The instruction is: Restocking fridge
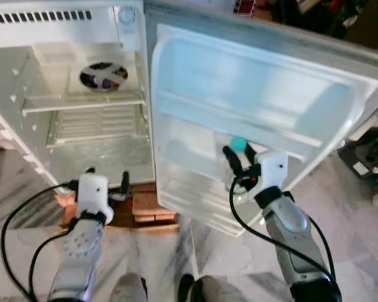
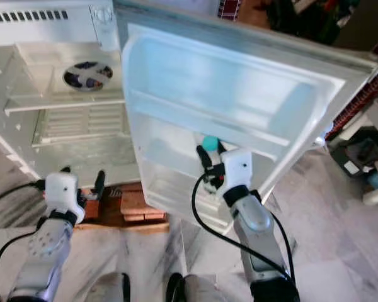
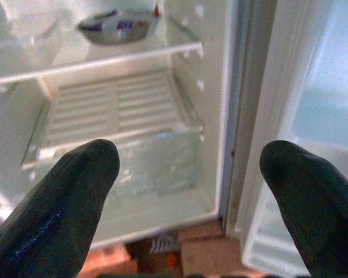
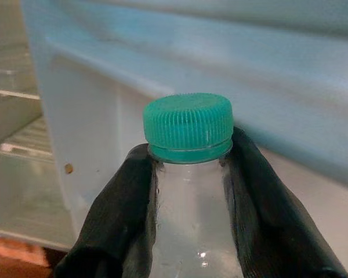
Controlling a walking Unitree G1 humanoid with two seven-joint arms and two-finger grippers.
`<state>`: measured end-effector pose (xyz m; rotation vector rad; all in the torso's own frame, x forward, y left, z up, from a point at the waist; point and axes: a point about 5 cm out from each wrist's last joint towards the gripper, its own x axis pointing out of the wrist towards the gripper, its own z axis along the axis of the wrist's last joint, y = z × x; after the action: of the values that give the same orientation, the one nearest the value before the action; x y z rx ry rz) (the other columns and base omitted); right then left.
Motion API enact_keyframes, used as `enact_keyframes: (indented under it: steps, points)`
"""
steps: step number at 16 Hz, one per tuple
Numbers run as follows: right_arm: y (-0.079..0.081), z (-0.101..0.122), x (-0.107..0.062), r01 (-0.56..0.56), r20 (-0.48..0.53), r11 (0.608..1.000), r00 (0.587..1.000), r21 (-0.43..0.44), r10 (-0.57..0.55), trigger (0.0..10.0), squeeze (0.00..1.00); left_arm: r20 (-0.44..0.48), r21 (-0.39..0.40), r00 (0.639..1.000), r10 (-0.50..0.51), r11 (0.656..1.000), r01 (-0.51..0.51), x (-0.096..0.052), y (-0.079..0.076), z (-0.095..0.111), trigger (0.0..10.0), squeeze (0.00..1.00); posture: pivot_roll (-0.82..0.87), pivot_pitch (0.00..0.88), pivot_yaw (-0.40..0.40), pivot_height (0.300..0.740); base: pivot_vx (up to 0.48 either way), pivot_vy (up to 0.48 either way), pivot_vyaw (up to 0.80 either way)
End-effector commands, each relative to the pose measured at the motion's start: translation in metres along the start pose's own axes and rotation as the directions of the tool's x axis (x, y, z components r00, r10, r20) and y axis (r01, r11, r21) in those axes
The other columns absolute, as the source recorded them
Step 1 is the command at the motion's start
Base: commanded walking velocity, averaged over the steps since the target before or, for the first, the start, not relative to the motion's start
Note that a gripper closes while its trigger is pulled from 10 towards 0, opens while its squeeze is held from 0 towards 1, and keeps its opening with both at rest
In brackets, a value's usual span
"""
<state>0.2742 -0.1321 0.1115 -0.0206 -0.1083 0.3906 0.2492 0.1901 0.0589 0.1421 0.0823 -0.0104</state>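
I am pinching the clear bottle (image 4: 192,231) just under its green cap (image 4: 188,127) with my right gripper (image 1: 240,161), holding it upright against the fridge door's (image 1: 264,88) lower shelf (image 1: 189,160); my left gripper (image 1: 107,179), fingers spread, is hovering at the cabinet's bottom edge.

One open fridge (image 1: 82,157), one bowl (image 1: 103,76), one green-capped bottle (image 4: 191,191), two pincers.

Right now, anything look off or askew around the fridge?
Nothing is spilled or damaged. One oddity: the fridge stands on bricks rather than the floor. The right pincer holds a clear bottle with a green cap upright at the door shelf; the left pincer is open.
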Motion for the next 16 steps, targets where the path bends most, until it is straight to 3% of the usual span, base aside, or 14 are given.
enact_keyframes:
  steps: [1, 4, 7, 10, 16]
  points:
    - [-0.001, 0.0, -0.004, -0.006, -0.011, 1.0, 1.0, 0.006, 0.006, 10.0, 0.0, -0.002, -0.005, 1.0, -0.008, 1.0, 0.008, -0.002, 0.0, 0.0, 10.0, 0.0, 0.05, 0.147, -0.086, 0.74, 0.0, 0.0, 0.0]
    - [0.015, -0.01, -0.008, -0.11, -0.06, 0.993, 0.992, 0.043, 0.112, 10.0, 0.0, -0.029, 0.006, 0.999, -0.016, 1.0, 0.017, -0.007, 0.004, -0.005, 10.0, 0.0, 0.08, 0.158, -0.094, 0.74, 0.0, 0.0, 0.0]
    - [0.013, -0.013, -0.009, -0.095, -0.07, 0.994, 0.993, 0.053, 0.099, 10.0, 0.0, -0.029, 0.021, 1.0, -0.01, 1.0, 0.01, -0.01, 0.013, -0.002, 10.0, 0.0, 0.09, 0.17, -0.089, 0.72, 0.0, 0.0, 0.0]
    - [0.014, -0.012, -0.005, -0.105, -0.059, 0.994, 0.992, 0.036, 0.107, 10.0, 0.0, -0.088, 0.01, 0.996, 0.027, 1.0, -0.026, -0.01, 0.026, -0.011, 10.0, 0.0, 0.09, 0.176, -0.082, 0.68, 0.0, 0.0, 0.0]
    - [0.011, -0.01, -0.004, -0.095, -0.043, 0.995, 0.995, 0.026, 0.096, 10.0, 0.0, -0.068, 0.016, 0.997, 0.026, 1.0, -0.025, -0.008, 0.022, -0.003, 10.0, 0.0, 0.09, 0.179, -0.08, 0.612, 0.0, 0.0, 0.0]
